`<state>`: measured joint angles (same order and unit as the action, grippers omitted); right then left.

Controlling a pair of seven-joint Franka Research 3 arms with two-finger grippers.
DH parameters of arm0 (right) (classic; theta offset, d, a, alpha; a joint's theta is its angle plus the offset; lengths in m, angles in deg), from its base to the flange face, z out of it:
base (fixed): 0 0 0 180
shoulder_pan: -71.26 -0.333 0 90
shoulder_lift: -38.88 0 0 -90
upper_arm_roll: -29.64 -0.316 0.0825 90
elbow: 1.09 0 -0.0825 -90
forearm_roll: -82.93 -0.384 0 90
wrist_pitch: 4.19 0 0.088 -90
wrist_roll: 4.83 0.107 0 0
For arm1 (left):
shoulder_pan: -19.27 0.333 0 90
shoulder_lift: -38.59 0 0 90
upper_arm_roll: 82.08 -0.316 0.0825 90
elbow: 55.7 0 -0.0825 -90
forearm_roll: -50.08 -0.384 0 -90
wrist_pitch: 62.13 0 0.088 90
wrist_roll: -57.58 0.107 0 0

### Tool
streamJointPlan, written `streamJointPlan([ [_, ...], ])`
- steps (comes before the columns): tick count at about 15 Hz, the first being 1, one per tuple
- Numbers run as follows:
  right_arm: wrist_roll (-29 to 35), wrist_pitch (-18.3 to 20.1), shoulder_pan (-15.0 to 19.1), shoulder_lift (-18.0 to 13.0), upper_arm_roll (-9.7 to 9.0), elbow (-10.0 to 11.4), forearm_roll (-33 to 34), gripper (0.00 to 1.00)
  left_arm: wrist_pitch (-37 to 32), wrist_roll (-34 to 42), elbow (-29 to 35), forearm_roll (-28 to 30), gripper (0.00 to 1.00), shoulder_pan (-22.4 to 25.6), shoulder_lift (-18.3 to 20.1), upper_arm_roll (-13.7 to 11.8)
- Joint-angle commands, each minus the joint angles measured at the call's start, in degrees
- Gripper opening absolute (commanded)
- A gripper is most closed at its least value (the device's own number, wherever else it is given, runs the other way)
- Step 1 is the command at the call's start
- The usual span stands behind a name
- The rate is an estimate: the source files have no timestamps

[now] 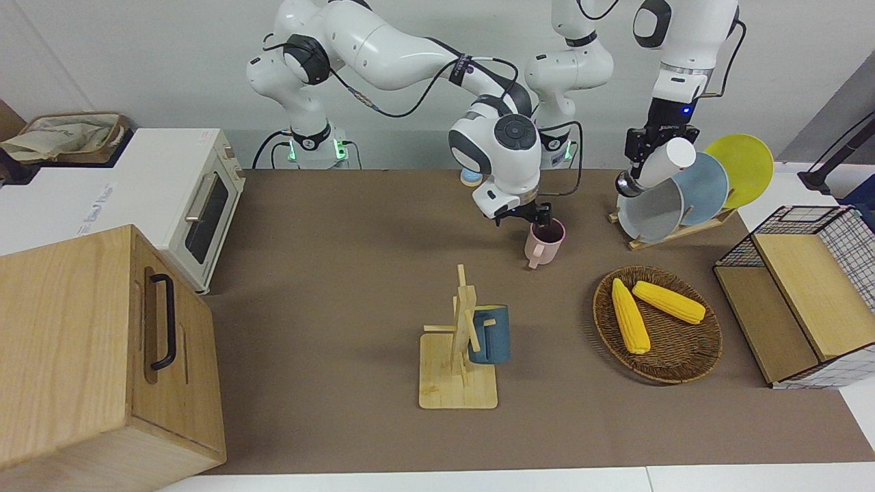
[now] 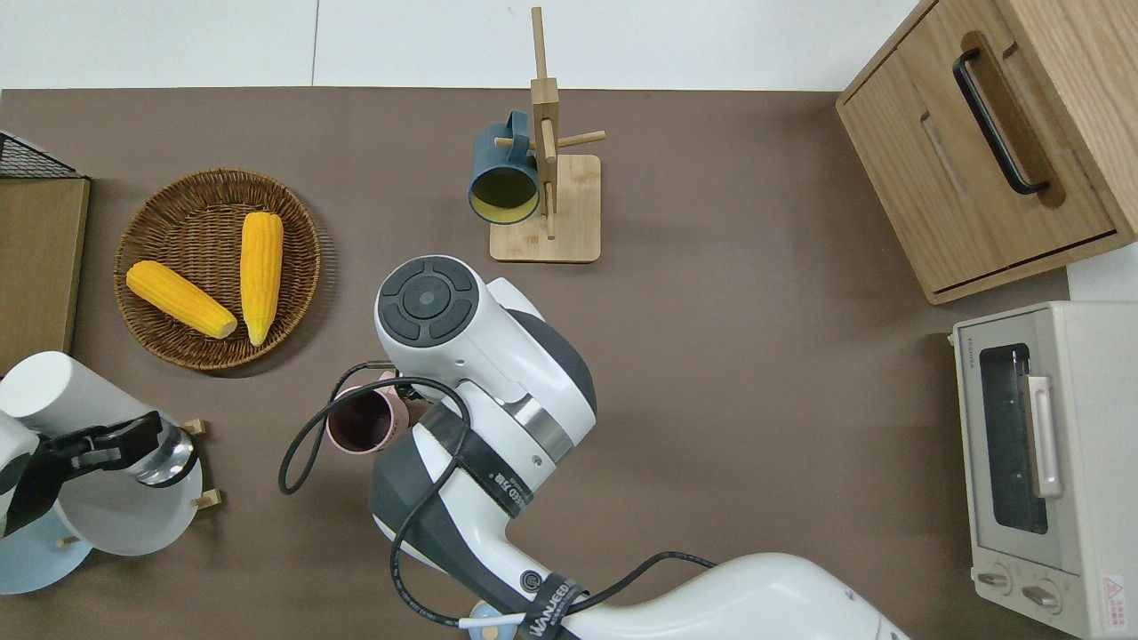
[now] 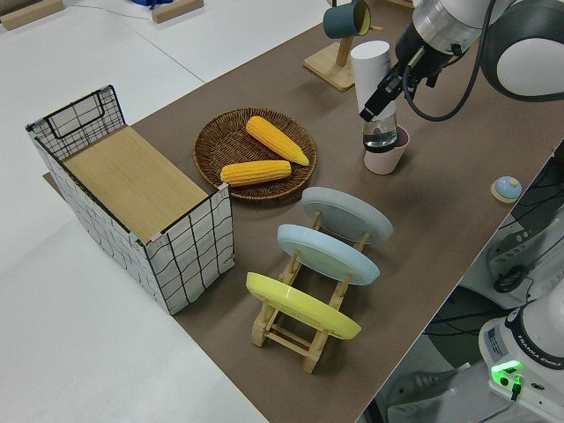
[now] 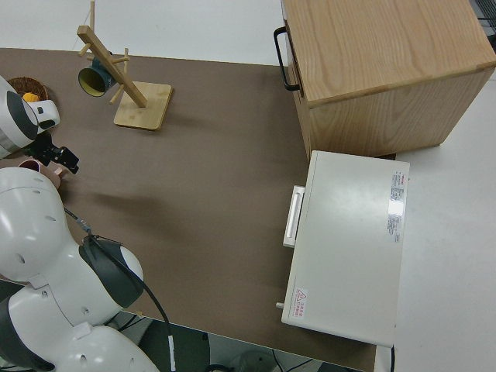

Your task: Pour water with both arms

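A pink mug (image 1: 547,247) (image 2: 356,425) (image 3: 385,159) stands on the brown mat, nearer to the robots than the mug tree. My right gripper (image 1: 540,216) (image 4: 56,157) is open in the air near the mug. The arm's wrist hides this gripper in the overhead view. My left gripper (image 1: 660,147) (image 2: 98,440) (image 3: 388,88) is shut on a white bottle (image 1: 670,162) (image 2: 58,391) (image 3: 370,66) with a clear end. It holds the bottle tilted in the air over the plate rack (image 1: 673,232).
A wooden mug tree (image 1: 459,342) carries a blue mug (image 1: 491,335). A wicker basket (image 1: 677,362) holds two corn cobs. A wire crate (image 1: 806,287) sits at the left arm's end. A toaster oven (image 1: 198,205) and a wooden cabinet (image 1: 102,355) sit at the right arm's end.
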<state>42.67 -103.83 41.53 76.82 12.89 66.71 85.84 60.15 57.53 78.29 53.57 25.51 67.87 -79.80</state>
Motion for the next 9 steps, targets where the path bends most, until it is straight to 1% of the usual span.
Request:
streamJointPlan([
  [1,-13.54,4.98,1.96,-2.95,2.06,0.14,4.54,0.99,0.16,-1.53,1.62,-1.38,0.0,-0.96,2.18,1.76],
  [3,-20.05,5.87,3.54,-4.88,2.42,0.41,9.02,0.99,0.24,-2.76,2.41,-0.86,0.0,-0.96,2.71,3.43],
  [5,-26.29,6.74,6.43,-6.99,2.51,1.28,10.45,0.99,0.24,-2.85,3.38,-0.59,0.0,-1.14,3.41,4.57],
  [7,-34.8,7.19,9.51,-9.01,3.64,1.81,10.27,0.99,0.68,-2.94,5.22,0.28,0.0,-2.98,4.55,4.84],
  [9,-43.41,7.1,12.93,-11.47,5.83,2.51,9.66,0.99,1.39,-2.94,7.33,2.3,0.0,-4.56,5.96,4.84],
])
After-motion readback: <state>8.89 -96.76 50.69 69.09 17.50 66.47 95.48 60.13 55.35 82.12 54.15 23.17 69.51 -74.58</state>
